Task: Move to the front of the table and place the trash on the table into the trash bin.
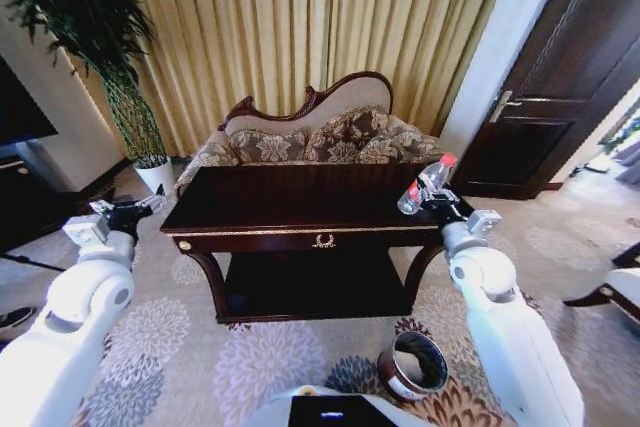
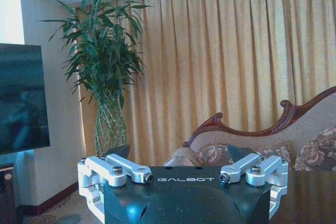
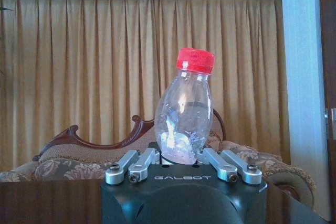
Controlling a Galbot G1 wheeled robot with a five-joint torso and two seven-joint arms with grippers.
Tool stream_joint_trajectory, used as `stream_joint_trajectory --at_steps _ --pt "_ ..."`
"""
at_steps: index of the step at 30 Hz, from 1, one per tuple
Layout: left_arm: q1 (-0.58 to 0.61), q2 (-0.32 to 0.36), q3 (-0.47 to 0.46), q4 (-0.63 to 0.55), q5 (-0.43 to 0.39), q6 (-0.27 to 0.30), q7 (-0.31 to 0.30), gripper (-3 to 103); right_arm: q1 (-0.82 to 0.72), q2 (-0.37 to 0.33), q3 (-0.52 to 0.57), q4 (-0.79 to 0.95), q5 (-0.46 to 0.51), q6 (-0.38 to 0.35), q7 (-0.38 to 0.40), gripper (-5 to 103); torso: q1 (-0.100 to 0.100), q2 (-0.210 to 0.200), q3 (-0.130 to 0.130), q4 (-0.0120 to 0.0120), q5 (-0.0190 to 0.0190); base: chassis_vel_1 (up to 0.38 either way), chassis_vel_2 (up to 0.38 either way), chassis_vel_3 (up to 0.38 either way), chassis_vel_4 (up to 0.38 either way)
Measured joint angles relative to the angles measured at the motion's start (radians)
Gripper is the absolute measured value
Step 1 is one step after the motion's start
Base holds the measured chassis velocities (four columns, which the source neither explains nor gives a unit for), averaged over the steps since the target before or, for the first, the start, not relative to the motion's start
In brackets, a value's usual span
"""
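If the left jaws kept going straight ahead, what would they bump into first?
Probably the sofa. The left gripper, open and empty, points over the table corner toward the sofa's arm, with curtains behind. Depth is hard to judge.

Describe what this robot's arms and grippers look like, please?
Both arms are smooth, glossy white shells with rounded joints. The left gripper and the right gripper match: a dark body printed with GALBOT in pale letters, and silver metal linkage bars fastened with round bolts on each side. In the head view each wrist carries a small pale grey block.
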Motion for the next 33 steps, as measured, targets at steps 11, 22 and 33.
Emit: stream_joint_trajectory --at_steps 11,22,33 --pt "0.001 -0.003 0.002 0.002 0.002 -0.008 0.003 100 -0.006 0.003 -0.001 0.0 -0.01 0.005 0.0 27 0.0 0.0 0.0 -0.0003 0.0005 -0.026 -0.105 0.022 0.109" --pt "0.001 -0.005 0.002 0.007 0.003 -0.015 0.005 100 -0.008 0.008 -0.002 0.001 -0.024 0.006 0.0 27 0.0 0.0 0.0 0.0 0.0001 0.058 -0.081 -0.068 0.083" --pt "0.006 -0.009 0.001 0.008 0.006 -0.024 0.009 100 -0.006 0.008 -0.005 -0.003 -0.025 0.007 0.0 27 0.0 0.0 0.0 0.0 0.0001 0.096 -0.094 -0.095 0.104"
